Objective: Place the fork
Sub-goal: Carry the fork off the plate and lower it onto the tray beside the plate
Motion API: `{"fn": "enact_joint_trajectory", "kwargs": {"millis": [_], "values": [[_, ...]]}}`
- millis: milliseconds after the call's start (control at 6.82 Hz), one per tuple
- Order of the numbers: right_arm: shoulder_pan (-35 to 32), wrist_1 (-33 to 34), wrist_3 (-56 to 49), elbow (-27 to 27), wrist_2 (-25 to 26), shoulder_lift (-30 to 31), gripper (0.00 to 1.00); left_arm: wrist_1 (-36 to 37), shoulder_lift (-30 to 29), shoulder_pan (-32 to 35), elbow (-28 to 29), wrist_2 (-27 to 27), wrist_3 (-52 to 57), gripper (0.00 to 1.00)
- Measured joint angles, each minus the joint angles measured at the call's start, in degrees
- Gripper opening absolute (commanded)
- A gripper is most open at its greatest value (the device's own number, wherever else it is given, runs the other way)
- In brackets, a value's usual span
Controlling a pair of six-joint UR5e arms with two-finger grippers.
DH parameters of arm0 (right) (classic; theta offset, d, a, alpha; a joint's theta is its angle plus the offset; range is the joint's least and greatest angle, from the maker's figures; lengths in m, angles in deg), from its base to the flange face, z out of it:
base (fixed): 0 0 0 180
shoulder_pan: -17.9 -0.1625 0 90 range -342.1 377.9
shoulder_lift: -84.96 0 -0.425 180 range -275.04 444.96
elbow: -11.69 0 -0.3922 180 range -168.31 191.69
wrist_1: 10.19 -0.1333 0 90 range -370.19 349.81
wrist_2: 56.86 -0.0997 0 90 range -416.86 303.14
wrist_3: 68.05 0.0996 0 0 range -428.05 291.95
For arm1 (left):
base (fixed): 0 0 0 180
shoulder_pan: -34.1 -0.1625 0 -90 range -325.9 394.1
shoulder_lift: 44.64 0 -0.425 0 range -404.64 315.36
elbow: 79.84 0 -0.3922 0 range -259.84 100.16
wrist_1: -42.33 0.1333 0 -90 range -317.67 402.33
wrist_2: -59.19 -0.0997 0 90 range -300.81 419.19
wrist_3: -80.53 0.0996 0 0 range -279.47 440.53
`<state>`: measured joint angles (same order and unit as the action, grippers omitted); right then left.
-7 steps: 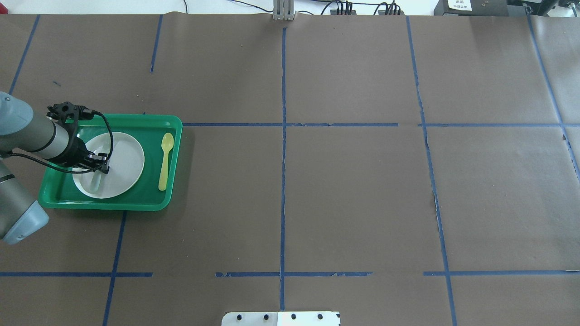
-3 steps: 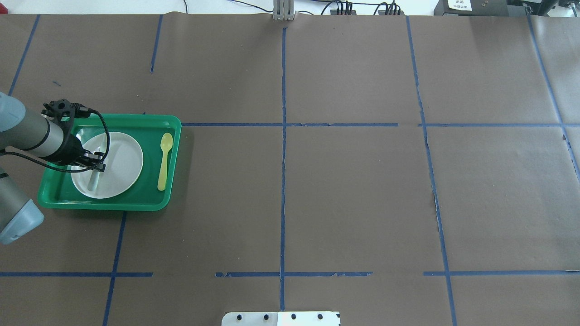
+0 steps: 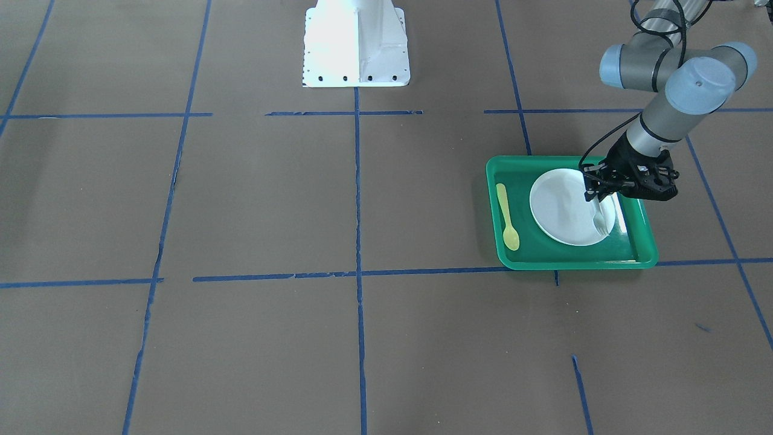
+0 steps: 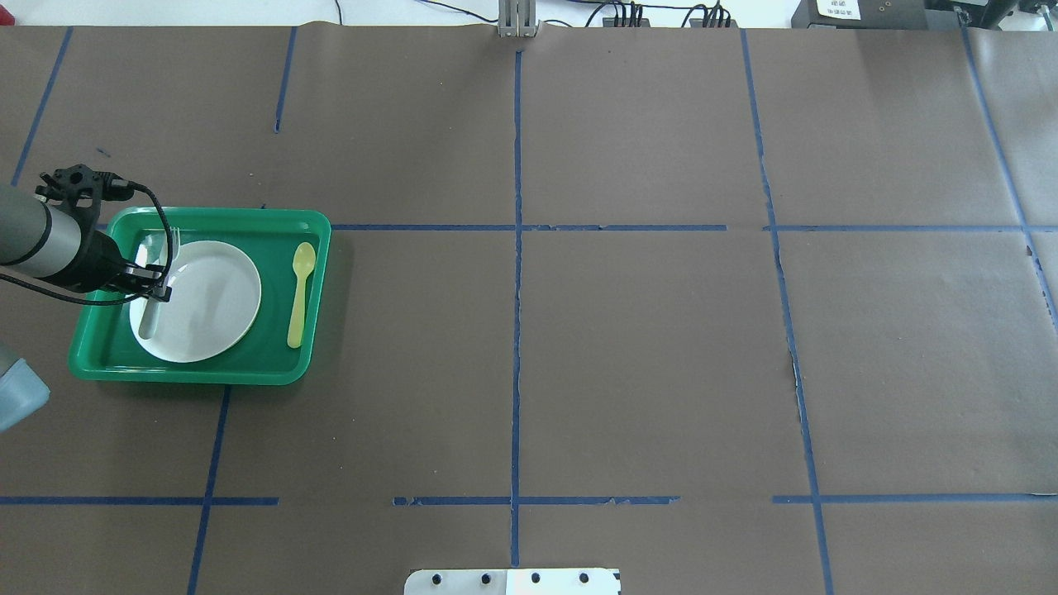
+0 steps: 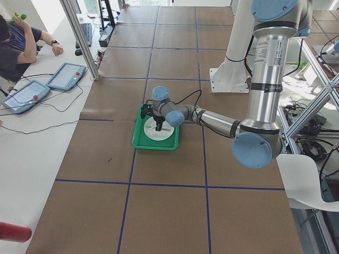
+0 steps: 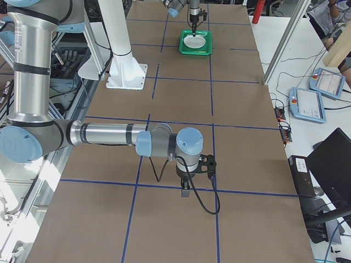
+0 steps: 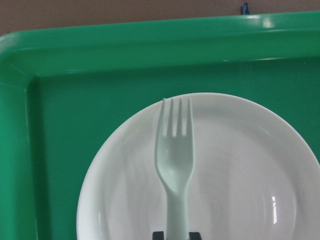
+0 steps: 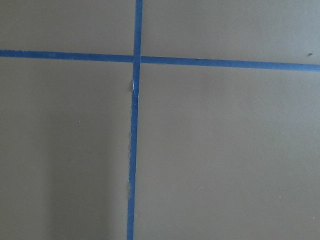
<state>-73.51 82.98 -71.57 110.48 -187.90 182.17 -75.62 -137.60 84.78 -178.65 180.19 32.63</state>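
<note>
**Q:** What does the left wrist view add to the fixed views?

**A:** Left wrist view: the fork [image 7: 175,160], pale and translucent, tines pointing away from the camera, lies over the white plate [image 7: 250,165]. Two dark fingertips [image 7: 157,236] press its handle from either side, so the left gripper [image 3: 594,194] is clamped on the fork. Whether the fork touches the plate cannot be told.

**Q:** And the fixed views?

**A:** Overhead and front views: the plate sits in a green tray [image 4: 198,376]. A yellow spoon [image 4: 299,296] lies in the tray beside the plate. The fork is at the plate's side away from the spoon. Right-end view only: the right gripper [image 6: 185,192] points down over the table [image 4: 661,347], well apart from the tray. Whether its fingers are apart or together cannot be told. Its wrist view shows only brown paper [image 8: 225,150] and blue tape [image 8: 134,150].

**Q:** Surface and room?

**A:** The paper covers the table and the tape rules it into squares. A white mount [image 3: 356,42] stands at the robot's edge. Left-end view: a seated person [image 5: 16,47] at a white bench [image 5: 32,137] with two tablets [image 5: 66,75].
</note>
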Motion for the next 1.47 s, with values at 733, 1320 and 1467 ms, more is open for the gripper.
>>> {"fn": "enact_joint_trajectory", "kwargs": {"millis": [733, 1320, 1467], "values": [[0.0, 0.0, 0.02, 0.0, 0.0, 0.0, 1.0, -0.69, 3.57, 2.5, 1.41, -0.09, 3.33, 0.0], [0.0, 0.0, 0.07, 0.0, 0.0, 0.0, 1.0, -0.71, 2.64, 2.03, 3.57, -0.13, 0.93, 0.25], [0.0, 0.0, 0.03, 0.0, 0.0, 0.0, 1.0, -0.71, 2.59, 2.0, 3.74, -0.09, 0.85, 0.99]]}}
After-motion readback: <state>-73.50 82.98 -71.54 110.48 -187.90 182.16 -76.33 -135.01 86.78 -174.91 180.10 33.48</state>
